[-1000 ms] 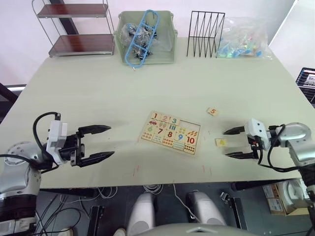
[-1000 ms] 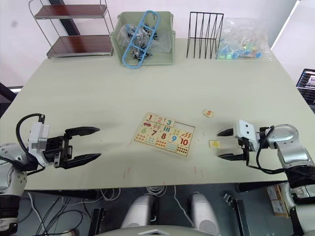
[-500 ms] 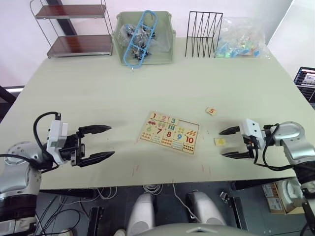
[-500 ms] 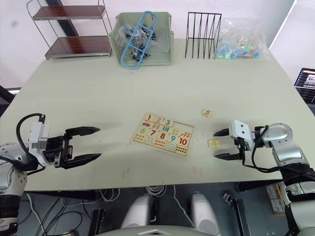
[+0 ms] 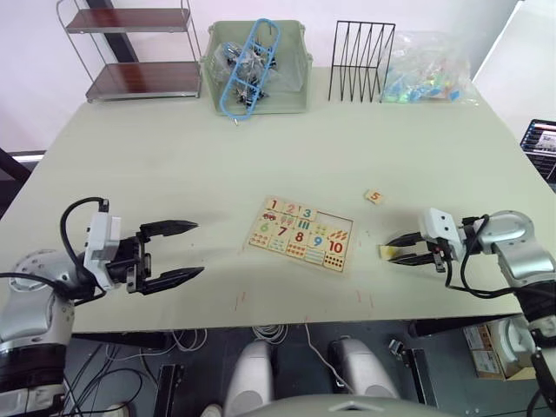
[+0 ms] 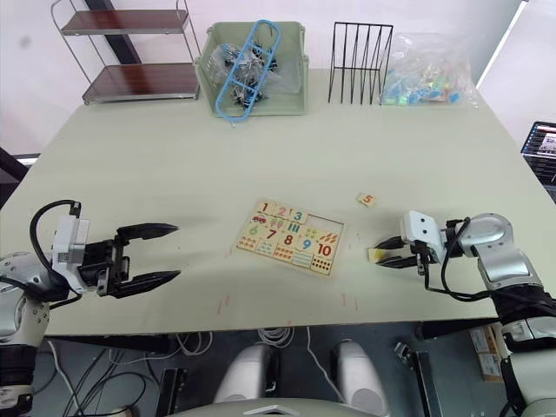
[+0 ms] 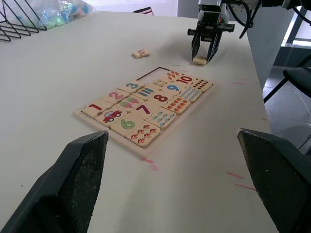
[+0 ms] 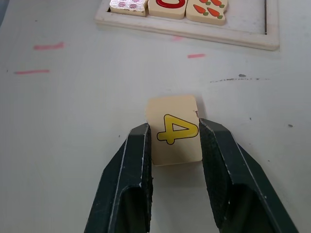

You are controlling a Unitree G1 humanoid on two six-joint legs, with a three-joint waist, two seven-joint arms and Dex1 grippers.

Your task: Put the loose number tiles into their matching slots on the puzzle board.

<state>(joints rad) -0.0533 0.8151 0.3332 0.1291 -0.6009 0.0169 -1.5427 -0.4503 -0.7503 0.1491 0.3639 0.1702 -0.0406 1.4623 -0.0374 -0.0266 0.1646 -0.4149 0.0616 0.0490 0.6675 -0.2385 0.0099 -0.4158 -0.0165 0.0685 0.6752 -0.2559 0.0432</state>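
The light-wood puzzle board (image 5: 295,259) lies mid-table with most number tiles seated. Its bare slots (image 5: 333,217) are at the right end of the far row, past the 3. My right gripper (image 5: 397,249) is down at the table to the board's right, shut on the yellow number 4 tile (image 8: 171,110), which sits flat between both fingers (image 8: 138,155). A loose number 5 tile (image 5: 373,197) lies further back on the table. My left gripper (image 5: 198,249) hovers open and empty, well to the board's left.
Along the far edge stand a wire shelf (image 5: 135,52), a green bin (image 5: 256,65) of clips, a black wire rack (image 5: 360,61) and a plastic bag (image 5: 430,69) of small items. Red marks dot the table near its front edge.
My right gripper slid a little toward the 4 tile and closed its fingers onto it. The left arm stayed still.
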